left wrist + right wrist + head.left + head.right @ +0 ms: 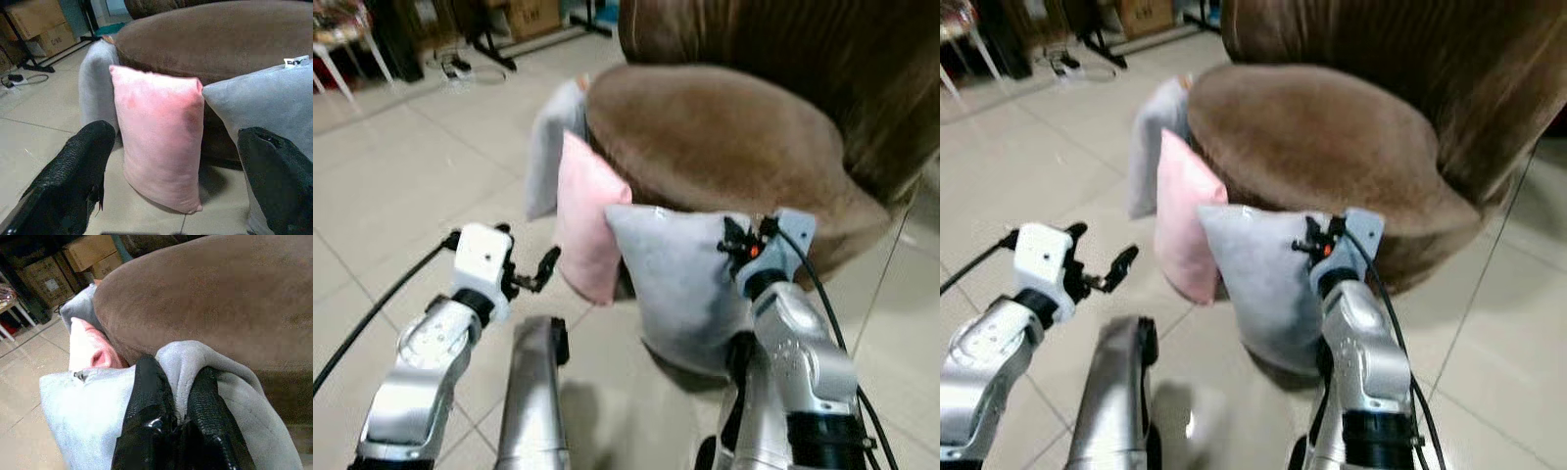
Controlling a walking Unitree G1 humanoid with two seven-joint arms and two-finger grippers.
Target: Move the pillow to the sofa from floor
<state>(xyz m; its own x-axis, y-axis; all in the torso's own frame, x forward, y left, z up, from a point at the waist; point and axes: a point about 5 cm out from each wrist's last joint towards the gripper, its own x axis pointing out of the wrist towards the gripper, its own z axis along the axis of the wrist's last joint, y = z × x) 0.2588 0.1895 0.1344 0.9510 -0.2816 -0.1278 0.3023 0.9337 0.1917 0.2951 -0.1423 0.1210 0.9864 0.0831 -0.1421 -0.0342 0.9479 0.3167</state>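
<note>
A: What's on the far left?

B: Open tiled floor point(401, 196), with a white power strip and cables point(458, 69) near the far wall. The left gripper point(536, 276) hangs over bare tile, fingers spread wide, holding nothing. It stands apart from the pillows.

A: And next to it?

B: A grey pillow at the back point(548, 147) leans on the sofa's rounded edge. Just beside it, a pink pillow point(587, 220) stands upright on the floor, touching the brown sofa point(724, 147). The left wrist view shows it framed between the two black fingers point(73, 176), with cardboard boxes point(39, 22) behind.

A: Where's the pillow being moved?

B: The near grey pillow point(675, 284) stands against the sofa front, its top corner at seat height, just right of the pink one. The right gripper point(744, 245) is at that corner.

A: Closed on it?

B: Yes. The right wrist view shows both fingers point(146, 401) pinched narrow, with a fold of grey fabric bunched between them, the seat edge right behind. To the right, floor runs past the sofa's side.
</note>
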